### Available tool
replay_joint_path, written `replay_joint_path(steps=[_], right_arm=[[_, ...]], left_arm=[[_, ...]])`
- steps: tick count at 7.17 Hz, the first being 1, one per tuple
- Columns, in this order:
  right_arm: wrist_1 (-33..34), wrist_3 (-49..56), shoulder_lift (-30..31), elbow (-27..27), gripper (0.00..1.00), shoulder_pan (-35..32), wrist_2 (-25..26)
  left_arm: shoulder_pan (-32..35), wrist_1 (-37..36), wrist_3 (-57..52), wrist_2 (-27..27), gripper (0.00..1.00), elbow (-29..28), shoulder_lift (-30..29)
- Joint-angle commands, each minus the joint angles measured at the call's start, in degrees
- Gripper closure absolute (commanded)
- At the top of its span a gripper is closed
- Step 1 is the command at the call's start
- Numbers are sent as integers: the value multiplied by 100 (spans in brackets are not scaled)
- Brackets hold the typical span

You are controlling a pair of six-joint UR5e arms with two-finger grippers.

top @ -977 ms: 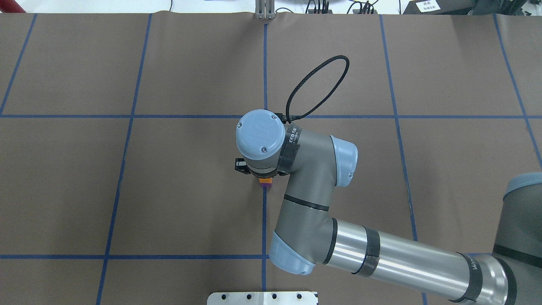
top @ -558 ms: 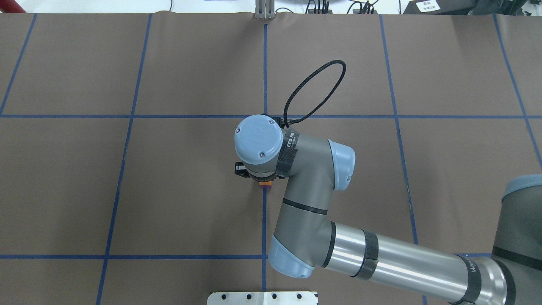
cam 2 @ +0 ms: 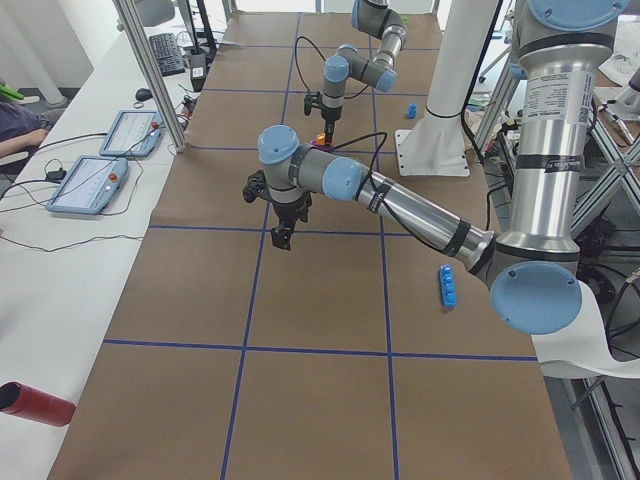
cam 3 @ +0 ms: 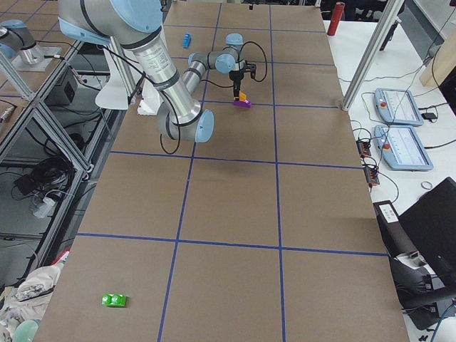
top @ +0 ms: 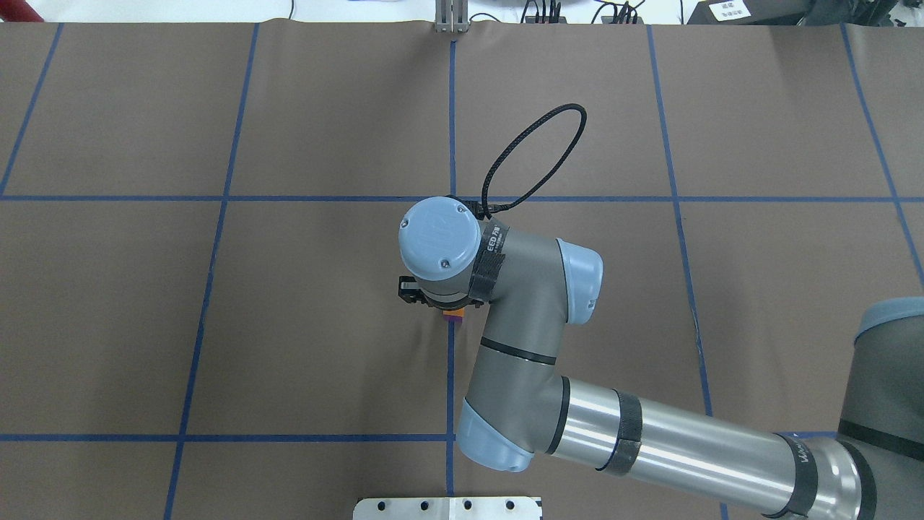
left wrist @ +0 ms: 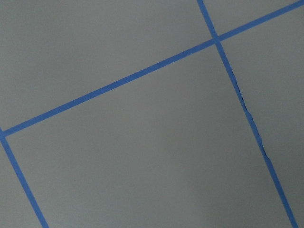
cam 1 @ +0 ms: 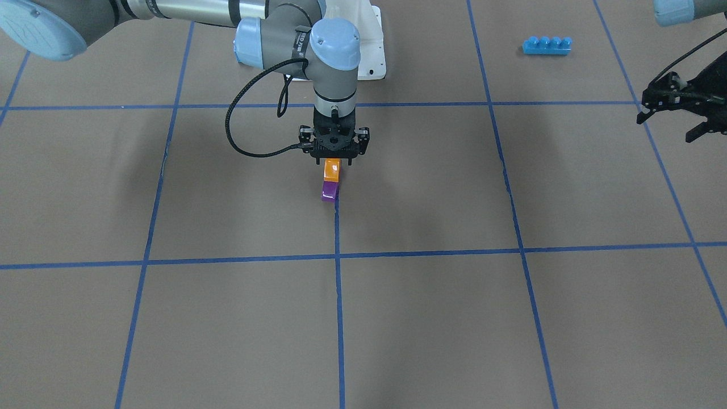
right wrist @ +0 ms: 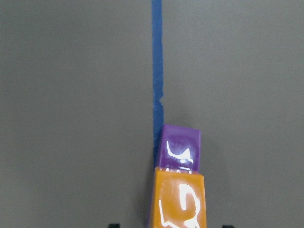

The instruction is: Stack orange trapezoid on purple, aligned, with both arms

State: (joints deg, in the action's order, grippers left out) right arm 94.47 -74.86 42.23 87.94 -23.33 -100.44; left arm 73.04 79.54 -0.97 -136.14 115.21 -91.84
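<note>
In the overhead view the right arm's light-blue wrist cap (top: 439, 235) sits a touch lower and further left than a second ago. The colour peeking out beneath it has shrunk: a clear orange band showed above the purple then, and only a thin edge shows now. I read that as the end of a descent, with the orange trapezoid (cam 1: 331, 170) brought down onto the purple brick (cam 1: 329, 191).

In the front-facing view the pair stands just above centre, at the top end of a blue tape line (cam 1: 337, 227). Orange sits directly on purple with no gap visible between them. In the right wrist view, at bottom middle, the two outlines look centred on each other, so alignment seems good. Whether the stud is pressed fully home cannot be told.

The right gripper (cam 1: 335, 163) hangs straight over the stack, its jaws opening and flanking the top of the orange. The wrist view shows only two black tips at its bottom edge, with a strip of table (cam 1: 454, 187) between each and the brick — so it has let go.

The left gripper (cam 1: 665, 128), at the right edge of the front-facing view, is spread wide and holds nothing, well apart from the stack. What seems left is withdrawal.
</note>
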Motion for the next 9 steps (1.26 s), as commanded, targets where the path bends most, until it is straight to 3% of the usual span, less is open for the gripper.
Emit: replay_joint_path(steps=[1, 2, 4, 5, 7, 9], right_arm=[[1, 24, -31, 47, 1, -127, -54], [27, 24, -40, 82, 1, -311, -159], [89, 189, 143, 441, 0, -1134, -1087], [97, 635, 580, 739, 0, -1461, -1335], [80, 2248, 2001, 1591, 0, -2224, -1695], [80, 4494, 3040, 1700, 0, -3540, -2355]], left_arm=[[0, 0, 0, 0, 0, 10, -1], [0, 9, 0, 9, 0, 10, 8], [70, 18, -61, 70, 0, -25, 25], [296, 35, -166, 88, 0, -104, 60], [963, 17, -1408, 88, 0, -707, 61], [1501, 70, -2186, 123, 0, -1202, 313]])
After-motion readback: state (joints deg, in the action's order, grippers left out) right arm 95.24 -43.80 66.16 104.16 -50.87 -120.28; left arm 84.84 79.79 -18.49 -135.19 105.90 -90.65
